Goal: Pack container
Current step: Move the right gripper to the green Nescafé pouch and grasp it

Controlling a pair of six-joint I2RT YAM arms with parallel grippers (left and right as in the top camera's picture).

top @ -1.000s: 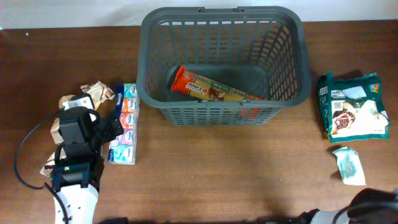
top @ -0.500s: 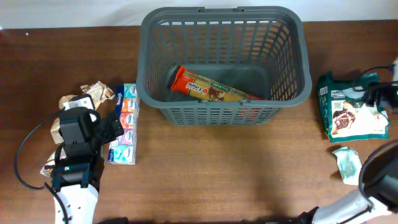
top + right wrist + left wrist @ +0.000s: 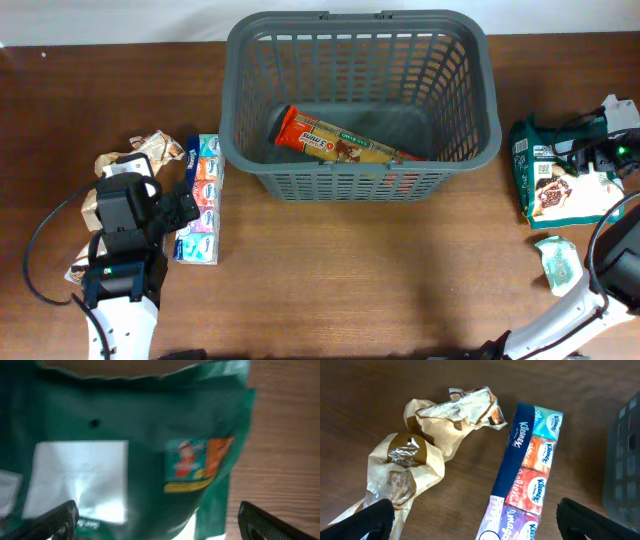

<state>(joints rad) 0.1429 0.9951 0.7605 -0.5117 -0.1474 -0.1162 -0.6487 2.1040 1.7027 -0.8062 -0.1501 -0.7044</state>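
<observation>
The right arm has come down from the table's 5 o'clock corner and now hangs over the green bag, while the left arm has not shifted. The right gripper [image 3: 159, 522] has its jaws spread wide with nothing between them, the two fingers showing at the lower corners of its wrist view and the green bag [image 3: 560, 185] filling the space beneath. That bag lies flat at 3 o'clock on the table [image 3: 380, 290], with a small pale packet [image 3: 562, 265] just below it at 4 o'clock. The left gripper [image 3: 477, 520] is likewise wide and empty, poised above the tissue pack [image 3: 200, 200] at 9 o'clock, with crumpled tan wrappers [image 3: 405, 465] beside it. The basket [image 3: 250, 150] sits at 12 o'clock, well apart from both arms, and holds an orange snack bar [image 3: 340, 142] lying aslant on its floor. The step in hand looks like reaching for the green bag; next the right arm would need to lower, close on the bag's edge, then carry it over the basket's rim.
</observation>
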